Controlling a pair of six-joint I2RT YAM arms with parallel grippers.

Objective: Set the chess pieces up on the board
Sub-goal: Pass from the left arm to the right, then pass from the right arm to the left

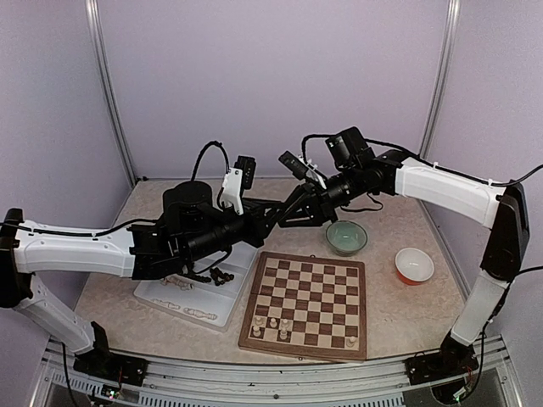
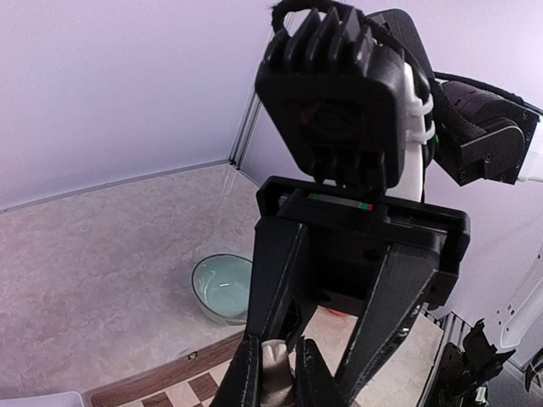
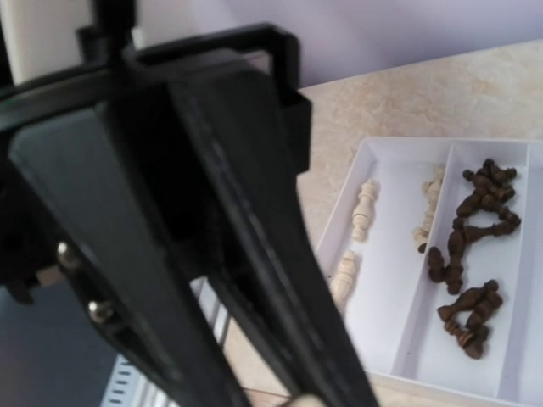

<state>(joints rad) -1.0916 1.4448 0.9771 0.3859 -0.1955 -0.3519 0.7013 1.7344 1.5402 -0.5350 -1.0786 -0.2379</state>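
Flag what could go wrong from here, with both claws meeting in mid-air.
1. Dropped piece: the left claw pinches a cream piece while the right claw crowds it above the table, off the board. A slip could send it rolling, perhaps into the teal bowl.
2. Collision: the two claws look nearly touching, so a small misalignment may knock them together.
3. Placing it could topple the standing pieces on the board's near rows.
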